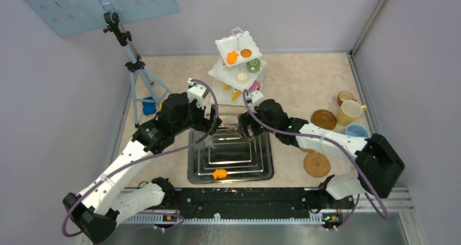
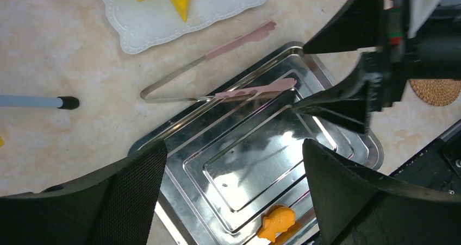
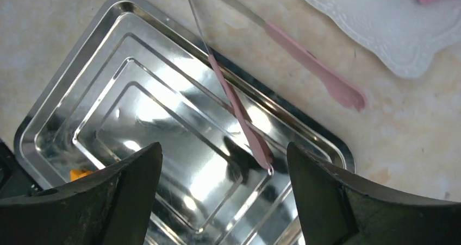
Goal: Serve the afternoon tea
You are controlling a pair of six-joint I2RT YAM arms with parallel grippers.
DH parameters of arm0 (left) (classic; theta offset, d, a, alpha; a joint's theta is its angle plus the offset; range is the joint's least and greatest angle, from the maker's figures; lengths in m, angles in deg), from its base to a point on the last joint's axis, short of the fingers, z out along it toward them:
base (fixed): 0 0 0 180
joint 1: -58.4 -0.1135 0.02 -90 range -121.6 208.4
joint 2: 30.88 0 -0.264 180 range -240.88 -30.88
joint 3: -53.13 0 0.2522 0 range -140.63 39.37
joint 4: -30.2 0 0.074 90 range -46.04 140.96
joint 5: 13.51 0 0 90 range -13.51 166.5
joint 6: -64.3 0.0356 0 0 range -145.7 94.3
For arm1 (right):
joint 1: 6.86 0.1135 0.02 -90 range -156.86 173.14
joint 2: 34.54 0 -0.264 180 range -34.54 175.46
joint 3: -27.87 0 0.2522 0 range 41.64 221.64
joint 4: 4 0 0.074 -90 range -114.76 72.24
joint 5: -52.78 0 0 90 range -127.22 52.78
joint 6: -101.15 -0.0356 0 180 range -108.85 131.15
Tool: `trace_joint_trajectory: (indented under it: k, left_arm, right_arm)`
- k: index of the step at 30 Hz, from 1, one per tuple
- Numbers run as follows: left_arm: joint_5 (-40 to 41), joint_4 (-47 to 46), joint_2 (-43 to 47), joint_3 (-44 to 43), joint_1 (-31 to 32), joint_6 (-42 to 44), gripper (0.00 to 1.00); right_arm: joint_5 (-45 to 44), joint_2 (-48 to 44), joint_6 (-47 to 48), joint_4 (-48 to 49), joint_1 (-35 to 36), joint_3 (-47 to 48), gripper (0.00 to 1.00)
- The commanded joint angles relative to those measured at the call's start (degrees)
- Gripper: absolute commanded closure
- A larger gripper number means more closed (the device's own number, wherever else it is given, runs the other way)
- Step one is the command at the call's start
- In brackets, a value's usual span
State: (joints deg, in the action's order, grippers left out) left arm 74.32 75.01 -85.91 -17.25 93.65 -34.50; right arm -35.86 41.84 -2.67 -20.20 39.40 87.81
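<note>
The white three-tier stand [image 1: 239, 66] at the back carries orange [image 1: 232, 56], green swirl [image 1: 253, 66], cream [image 1: 242, 77], pink [image 1: 254, 85] and yellow [image 1: 235, 94] pastries. One orange fish-shaped pastry [image 1: 219, 174] [image 2: 277, 223] lies at the steel tray's near edge. My left gripper [image 1: 215, 126] [image 2: 234, 196] hangs open over the tray with nothing between its fingers. My right gripper [image 1: 244, 131] [image 3: 224, 196] is open too, just above the tray's far edge, beside the lower tip of the pink tongs [image 3: 255, 142]. Brown [image 1: 344, 97], yellow [image 1: 350, 111] and blue [image 1: 356, 131] mugs stand at the right with two coasters [image 1: 324, 119] [image 1: 316, 164].
The steel tray [image 1: 229, 155] sits in front of the arm bases. The pink tongs [image 2: 239, 90] lie across its far rim, one arm on the table. A tripod [image 1: 136, 66] with a dotted board stands at the back left, a blue object [image 1: 148, 105] at its foot.
</note>
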Motion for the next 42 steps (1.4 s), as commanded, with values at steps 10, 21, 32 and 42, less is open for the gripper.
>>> trace_joint_trajectory:
  k: [10,21,32,42]
  left_arm:
    - [3.1,-4.8,8.9,6.9,-0.2,-1.1,0.01]
    - [4.8,-4.4,8.6,7.3,-0.2,-0.5,0.01]
    - [4.9,-4.7,7.2,6.0,-0.2,-1.4,0.01]
    - [6.4,-3.6,6.9,4.1,-0.3,-2.9,0.01]
  right_arm:
    - [5.7,25.2,22.9,13.0,3.4,13.3,0.42]
    - [7.4,30.7,28.1,13.3,3.4,14.7,0.51]
    - [4.4,33.8,30.6,9.8,3.5,17.6,0.68]
    - [3.2,30.3,31.6,10.9,3.9,17.1,0.87]
